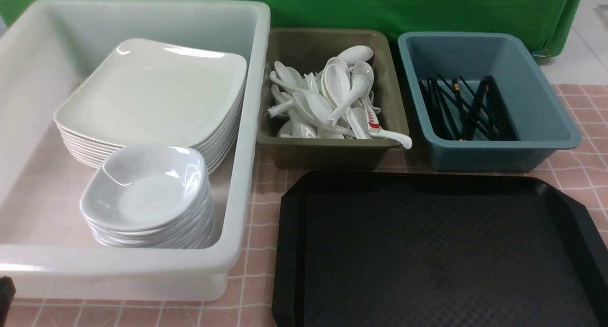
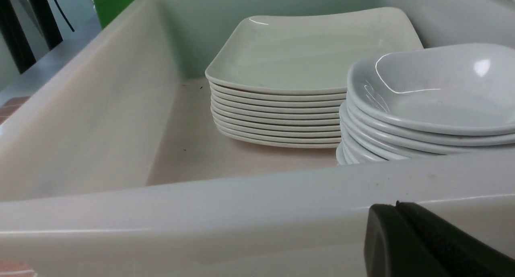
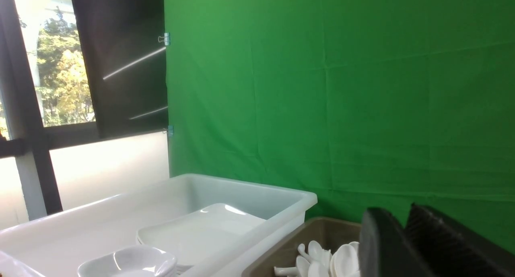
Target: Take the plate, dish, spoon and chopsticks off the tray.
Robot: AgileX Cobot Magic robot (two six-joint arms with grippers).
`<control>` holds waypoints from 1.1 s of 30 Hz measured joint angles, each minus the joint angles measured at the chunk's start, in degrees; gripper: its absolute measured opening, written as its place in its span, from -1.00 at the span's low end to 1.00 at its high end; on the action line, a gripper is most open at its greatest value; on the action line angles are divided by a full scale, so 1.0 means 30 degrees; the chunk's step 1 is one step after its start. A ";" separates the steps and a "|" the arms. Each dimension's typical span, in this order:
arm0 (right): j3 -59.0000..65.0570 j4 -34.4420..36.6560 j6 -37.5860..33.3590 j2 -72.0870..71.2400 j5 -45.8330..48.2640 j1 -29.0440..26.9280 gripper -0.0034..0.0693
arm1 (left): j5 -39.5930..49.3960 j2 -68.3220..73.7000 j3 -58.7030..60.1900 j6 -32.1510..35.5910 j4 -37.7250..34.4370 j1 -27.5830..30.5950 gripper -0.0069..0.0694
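The black tray (image 1: 289,251) lies at the front right with nothing on its diamond-textured floor. A stack of large white plates (image 1: 156,89) and a stack of small deep dishes (image 1: 142,189) sit in the white tub (image 1: 251,127); both stacks show in the left wrist view (image 2: 310,51) (image 2: 434,87). Several white spoons (image 1: 332,94) fill the olive bin (image 1: 332,153). Black chopsticks (image 1: 465,110) lie in the blue bin (image 1: 498,156). My left gripper (image 2: 396,204) is shut and empty, low outside the tub's near wall. My right gripper (image 3: 396,210) is raised, slightly open and empty.
The olive bin and blue bin stand side by side behind the tray, with the tub to its left, on a pink checked cloth (image 1: 266,208). One spoon with red markings (image 1: 374,123) lies in the olive bin. A green backdrop (image 1: 380,4) closes the far side.
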 joint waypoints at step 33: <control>0.0435 0.7803 -0.7841 -0.0048 0.1362 -0.0030 -0.25 | 0.0000 0.0000 0.0000 0.0000 0.0404 0.0000 -0.82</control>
